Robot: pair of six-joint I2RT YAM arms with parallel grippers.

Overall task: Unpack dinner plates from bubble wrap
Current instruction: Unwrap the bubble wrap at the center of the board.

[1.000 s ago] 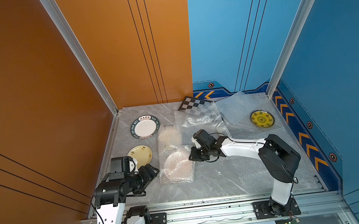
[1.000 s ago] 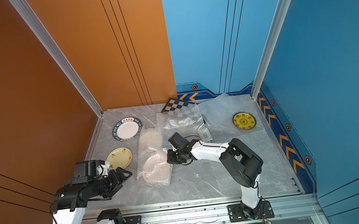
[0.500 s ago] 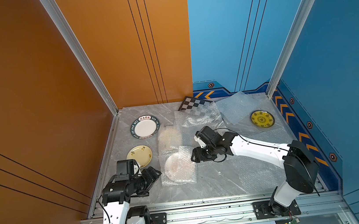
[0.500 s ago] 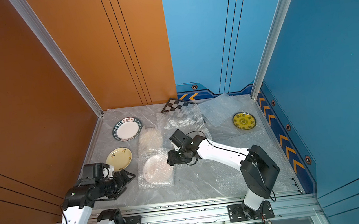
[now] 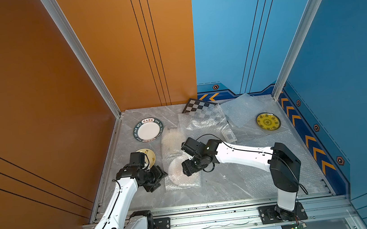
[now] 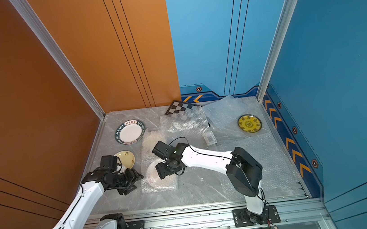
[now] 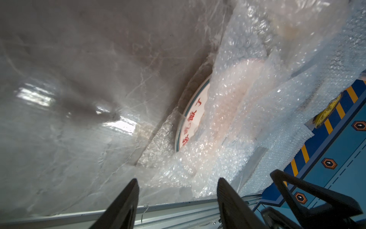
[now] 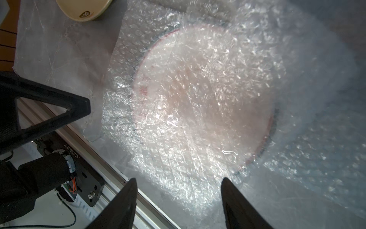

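Lying bare: three dinner plates

Checkerboard lies at the back of the marble table; small box mid-table.

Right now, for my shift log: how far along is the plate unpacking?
Done: the green-lettered plate, cream plate and yellow plate lie bare. In hand: the wrapped plate at the front, its rim peeking from the bubble wrap, with the left gripper and right gripper both open at it. To do: that one, plus a back bundle that seems to hold another plate.
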